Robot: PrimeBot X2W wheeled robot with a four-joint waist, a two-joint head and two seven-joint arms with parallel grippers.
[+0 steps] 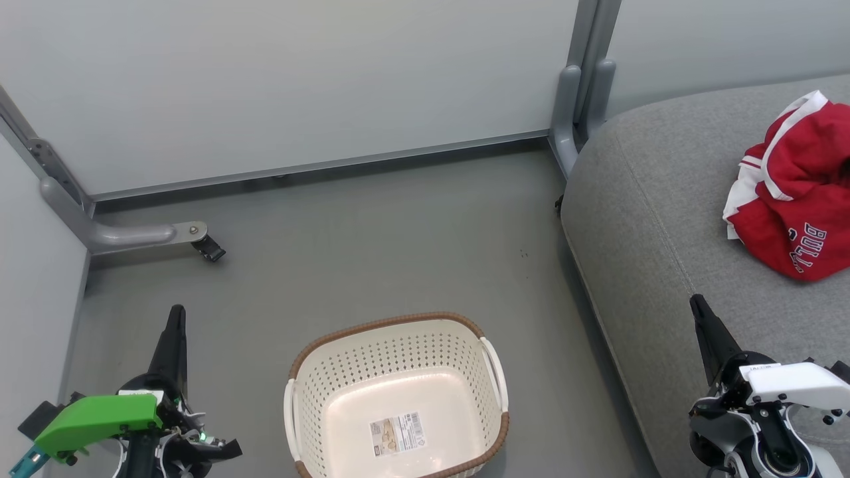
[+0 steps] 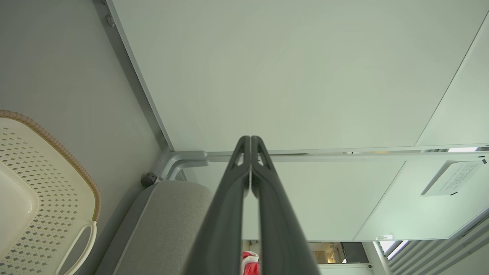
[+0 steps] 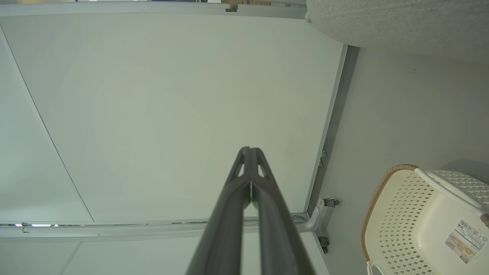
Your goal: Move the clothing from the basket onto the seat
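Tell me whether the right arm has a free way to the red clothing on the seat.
Probably yes: the right gripper, shut, is by the seat, and only bare grey cushion lies between it and the clothing.

You get bright, even, diffuse light in all three views, with no hard shadows; only a soft shade lies on the floor (image 1: 398,232) along the seat (image 1: 651,232). The basket (image 1: 398,348) bottom carries a mild sheen. Your head view is sharp. Both wrist views bow the wall panels (image 3: 172,95) towards the corners, and the fingers (image 2: 227,214) blur near the lens.
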